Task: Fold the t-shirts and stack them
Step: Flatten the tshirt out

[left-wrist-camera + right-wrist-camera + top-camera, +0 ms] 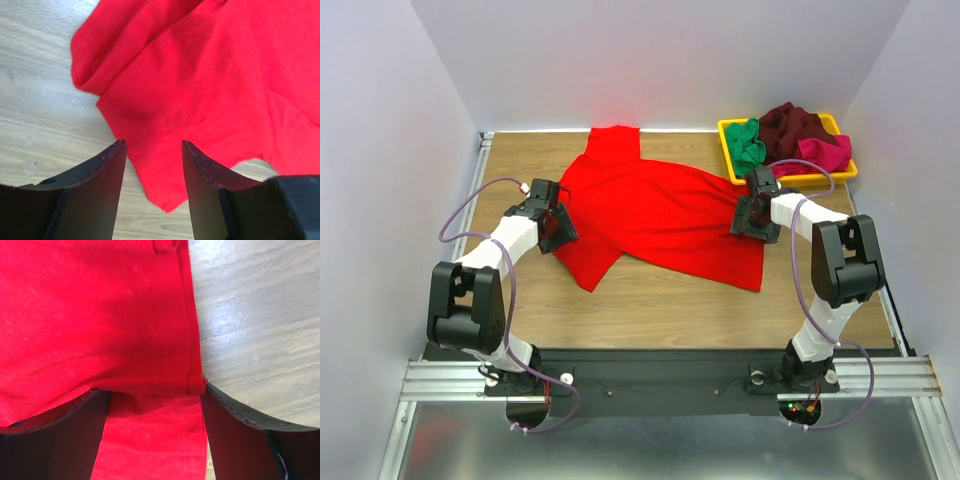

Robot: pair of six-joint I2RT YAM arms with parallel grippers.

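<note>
Crosswise, the bright red cloth t-shirt (660, 215) lies between left hand (557, 227) and right hand (752, 218), both open, empty, at opposite edges.

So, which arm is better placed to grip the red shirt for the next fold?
Probably right: the right gripper, open, straddles the hem of the red shirt; the left gripper, also open, only hovers over a corner.
</note>
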